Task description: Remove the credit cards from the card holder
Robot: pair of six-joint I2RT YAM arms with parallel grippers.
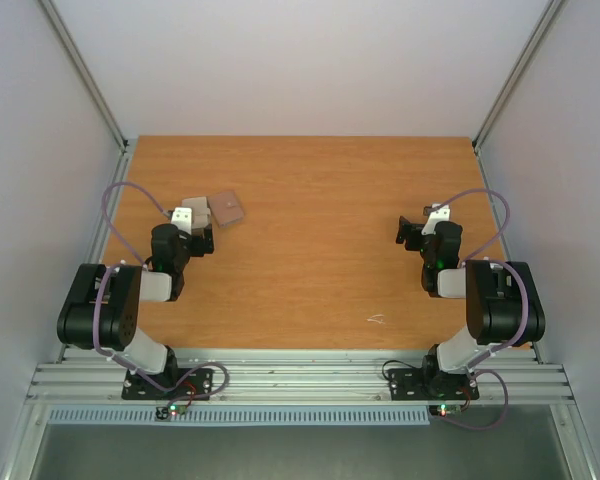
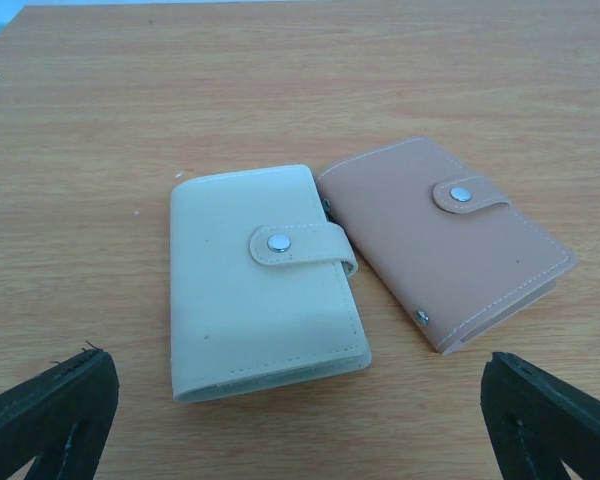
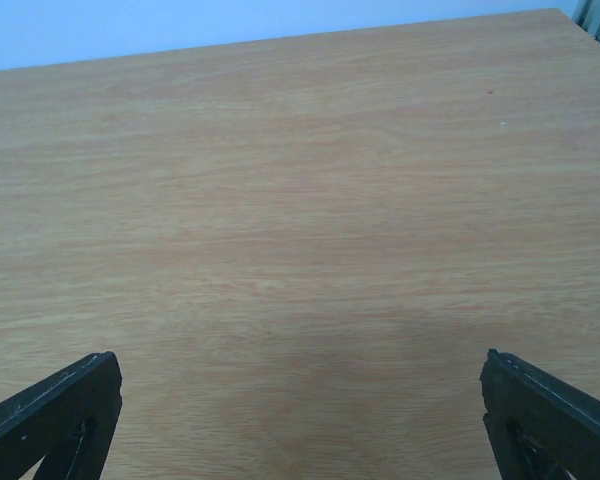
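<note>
From above, the left arm sits folded, its elbow low by the base and its forearm reaching ahead over the left part of the orange-brown wooden table (image 1: 310, 190). The left gripper (image 1: 195, 235) hangs just short of two small flat cases. The right arm is bent the same way on the far side, and the right gripper (image 1: 410, 233) is over bare wood, well apart from both cases. From this height the closed pale cream leather-like card holder (image 1: 196, 205) is only a light patch, partly hidden behind the wrist. The mauve-brown square pouch (image 1: 226, 208) lies just beside it on the right.

The left wrist camera shows far more. The left gripper (image 2: 298, 400) has its two black fingers (image 2: 50, 415) spread wide at the lower corners, with nothing between them. The card holder (image 2: 265, 285) lies flat on the table just ahead, folded shut, with white stitching round its edge and a strap fastened across it by a silver snap stud. The mauve-brown pouch (image 2: 450, 245) lies at an angle, its far left corner touching or nearly touching the holder's right edge, its own strap also snapped. No credit cards are visible.

The right wrist camera shows only wood grain. The right gripper (image 3: 300, 400) also has its fingers (image 3: 550, 420) spread wide and holds nothing.
</note>
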